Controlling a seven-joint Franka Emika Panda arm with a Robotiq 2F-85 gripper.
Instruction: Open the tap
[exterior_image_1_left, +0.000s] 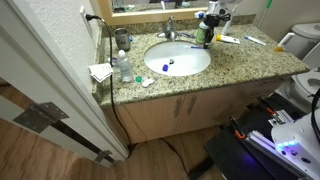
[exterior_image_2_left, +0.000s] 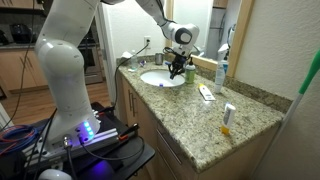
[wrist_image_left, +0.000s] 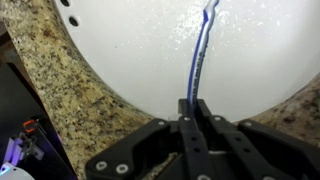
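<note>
The gripper (wrist_image_left: 190, 105) is seen closed, its fingertips nearly together. Right at the tips a thin blue-and-white stick (wrist_image_left: 200, 55) begins and runs away from the hand across the white basin (wrist_image_left: 130, 60) below. It is pinched between the tips. Speckled counter (wrist_image_left: 50, 90) is seen to the side of the hand.

Farther off, in an exterior view, the tap (exterior_image_1_left: 170, 33) stands at the basin's back rim, off to one side of the hand and apart from it. It is not touched.

The step in hand is judged to be the carrying of the pinched stick. For the next move, the closed fingers would need to be carried sideways to the lever, so that it can be pushed open.
</note>
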